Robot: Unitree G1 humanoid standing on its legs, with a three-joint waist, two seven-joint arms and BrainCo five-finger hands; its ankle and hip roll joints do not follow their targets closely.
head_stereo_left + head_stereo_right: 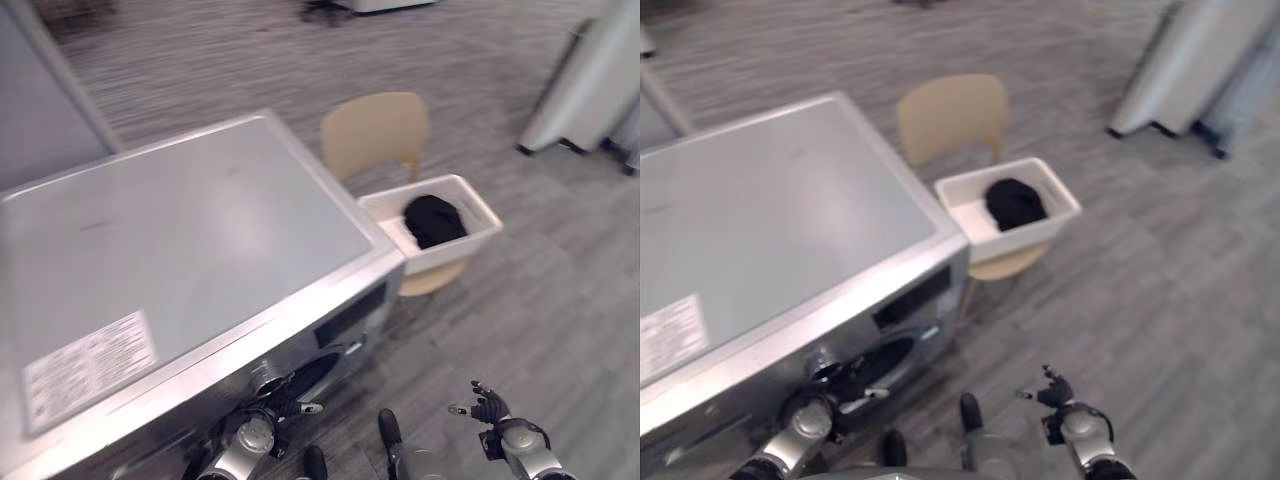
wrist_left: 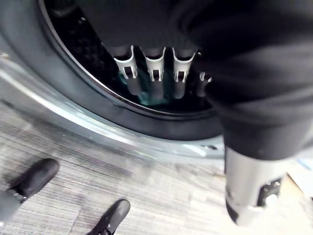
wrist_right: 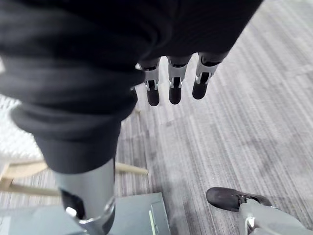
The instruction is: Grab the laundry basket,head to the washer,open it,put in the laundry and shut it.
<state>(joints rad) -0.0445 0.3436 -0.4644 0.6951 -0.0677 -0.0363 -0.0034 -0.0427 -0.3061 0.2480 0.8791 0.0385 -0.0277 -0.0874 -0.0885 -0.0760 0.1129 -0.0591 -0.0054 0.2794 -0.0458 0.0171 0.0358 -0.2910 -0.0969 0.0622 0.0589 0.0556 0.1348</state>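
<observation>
A white laundry basket [image 1: 482,214] rests on the seat of a tan chair [image 1: 375,130] just right of the washer, with black laundry [image 1: 433,220] in it. The silver washer [image 1: 190,230] has a round open drum mouth in its front. My left hand [image 1: 268,408] is low at that mouth. Its fingers [image 2: 155,73] are relaxed and reach into the open drum, at teal cloth inside. My right hand [image 1: 490,408] hangs open over the floor, well short of the basket, holding nothing [image 3: 172,81].
A white label [image 1: 90,365] is stuck on the washer's top. A grey upright panel [image 1: 590,80] stands on feet at the far right. A pale wall panel [image 1: 40,90] is at the far left. Grey plank floor [image 1: 560,300] lies open to the right.
</observation>
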